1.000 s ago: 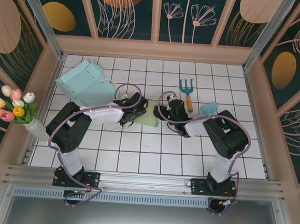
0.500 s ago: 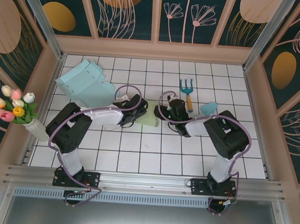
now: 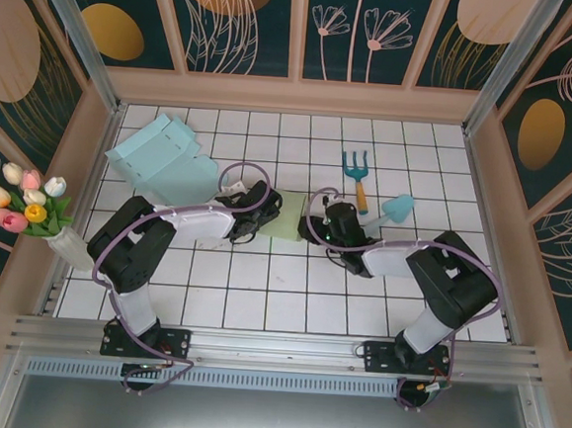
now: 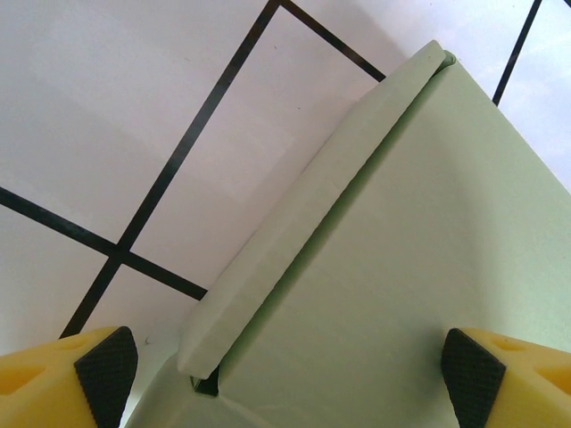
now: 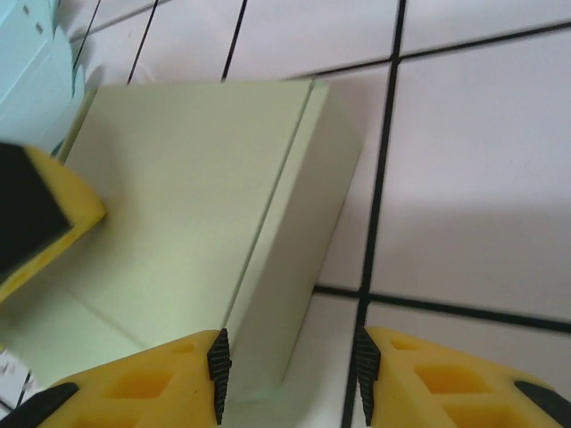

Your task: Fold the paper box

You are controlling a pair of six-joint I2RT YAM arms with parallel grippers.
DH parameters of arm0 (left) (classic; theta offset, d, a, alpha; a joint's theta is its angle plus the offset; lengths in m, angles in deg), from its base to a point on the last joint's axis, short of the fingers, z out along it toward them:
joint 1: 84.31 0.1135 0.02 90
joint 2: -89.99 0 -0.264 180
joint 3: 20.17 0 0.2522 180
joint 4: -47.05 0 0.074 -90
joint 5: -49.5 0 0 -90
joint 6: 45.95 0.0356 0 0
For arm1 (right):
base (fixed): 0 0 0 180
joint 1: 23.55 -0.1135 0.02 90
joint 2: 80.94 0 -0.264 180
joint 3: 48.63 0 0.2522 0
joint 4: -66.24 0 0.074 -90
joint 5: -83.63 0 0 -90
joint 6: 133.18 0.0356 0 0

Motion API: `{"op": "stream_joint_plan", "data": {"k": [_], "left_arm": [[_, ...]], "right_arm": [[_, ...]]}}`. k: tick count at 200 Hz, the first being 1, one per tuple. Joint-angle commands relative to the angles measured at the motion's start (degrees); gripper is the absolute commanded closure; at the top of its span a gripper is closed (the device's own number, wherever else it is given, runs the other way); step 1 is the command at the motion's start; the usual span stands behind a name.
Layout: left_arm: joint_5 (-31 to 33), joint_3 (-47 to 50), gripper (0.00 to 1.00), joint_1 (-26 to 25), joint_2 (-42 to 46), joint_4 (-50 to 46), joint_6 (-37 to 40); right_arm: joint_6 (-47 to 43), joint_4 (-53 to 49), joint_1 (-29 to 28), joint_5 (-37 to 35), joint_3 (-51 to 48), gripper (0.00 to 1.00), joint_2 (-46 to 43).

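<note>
The pale green paper box (image 3: 285, 228) lies flat on the tiled table between my two grippers. In the left wrist view the box (image 4: 401, 250) spreads under my left gripper (image 4: 292, 374), a folded flap raised along its left edge. That gripper is wide open, a fingertip on either side of the flap. My right gripper (image 5: 292, 374) is open around the box's (image 5: 178, 196) right side wall. Its left pad (image 5: 219, 370) sits at the wall's top edge and its right pad is clear over the tile. A left finger (image 5: 36, 223) rests over the box's far side.
A flat light blue cardboard sheet (image 3: 162, 155) lies at the back left. A toy garden rake (image 3: 355, 175) and a teal scoop (image 3: 397, 207) lie behind the right arm. A vase of tulips (image 3: 29, 209) stands at the left wall.
My right arm has swung its elbow out toward the near right, and its gripper has shifted slightly nearer along the box's right side. The left arm has stayed still.
</note>
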Motion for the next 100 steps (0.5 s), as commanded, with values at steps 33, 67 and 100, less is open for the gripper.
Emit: {"op": "stream_joint_plan", "data": {"k": [33, 67, 100], "left_arm": [[-0.19, 2.92, 0.10, 0.21, -1.64, -6.97, 0.72], [0.14, 3.07, 0.10, 0.27, -1.10, -7.11, 0.67], [0.05, 2.83, 0.10, 0.26, -1.25, -7.18, 0.58]], "right_arm": [[2.89, -0.23, -5.41, -3.23, 0.27, 0.56, -0.15], [4.84, 0.73, -6.63, -3.17, 0.11, 0.57, 1.06], [6.53, 1.99, -7.05, -2.08, -0.59, 0.58, 0.70]]}}
